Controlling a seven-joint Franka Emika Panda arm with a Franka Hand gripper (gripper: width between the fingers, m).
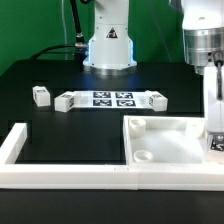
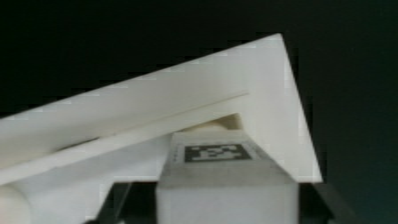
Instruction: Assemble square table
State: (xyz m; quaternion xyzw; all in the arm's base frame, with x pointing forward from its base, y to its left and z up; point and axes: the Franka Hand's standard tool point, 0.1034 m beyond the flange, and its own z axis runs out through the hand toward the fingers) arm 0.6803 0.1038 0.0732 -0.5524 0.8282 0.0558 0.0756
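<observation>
White frame bar (image 1: 60, 172) nearest; one square top (image 1: 160, 123); claw (image 1: 214, 128) clamps one leg block (image 2: 217, 180); three loose leg blocks (image 1: 40, 95) (image 1: 65, 101) (image 1: 155, 100) beyond.

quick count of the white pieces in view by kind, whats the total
square table top: 1
leg block: 4, with 3 loose and 1 in the gripper
bar frame: 1
marker board: 1
total: 7
</observation>
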